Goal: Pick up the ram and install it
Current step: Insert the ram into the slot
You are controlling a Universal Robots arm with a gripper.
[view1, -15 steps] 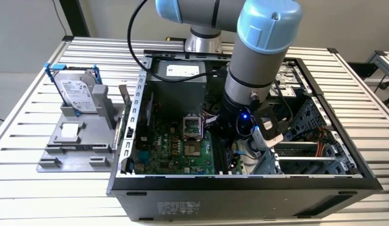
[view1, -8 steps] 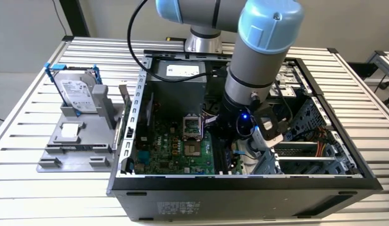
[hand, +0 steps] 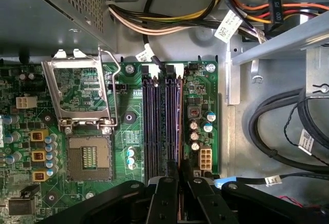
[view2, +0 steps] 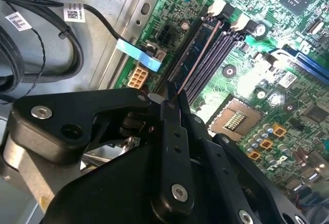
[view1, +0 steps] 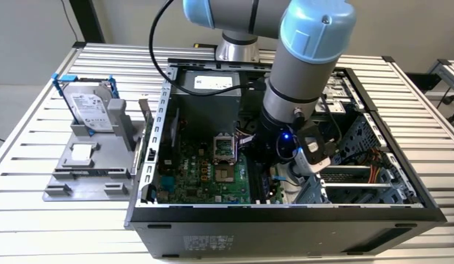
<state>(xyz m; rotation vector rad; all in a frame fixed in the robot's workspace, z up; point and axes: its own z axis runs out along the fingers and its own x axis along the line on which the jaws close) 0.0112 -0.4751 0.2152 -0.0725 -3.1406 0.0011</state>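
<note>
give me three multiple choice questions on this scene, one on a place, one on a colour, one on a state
1. Where is the hard drive?
A. on the floor
B. on the grey holder beside the computer case
C. on a shelf

2. What colour is the hard drive's bracket?
A. red
B. yellow
C. blue

3. How is the hand?
A. open and empty
B. shut on the ram
C. shut on a screwdriver

Answers:
1 B: the drive stands upright on the holder, at the exterior view's left of the case.
2 C: blue strips frame the silver drive.
3 B: in both wrist views the fingers pinch the thin dark stick, on edge at the memory slots.
</note>
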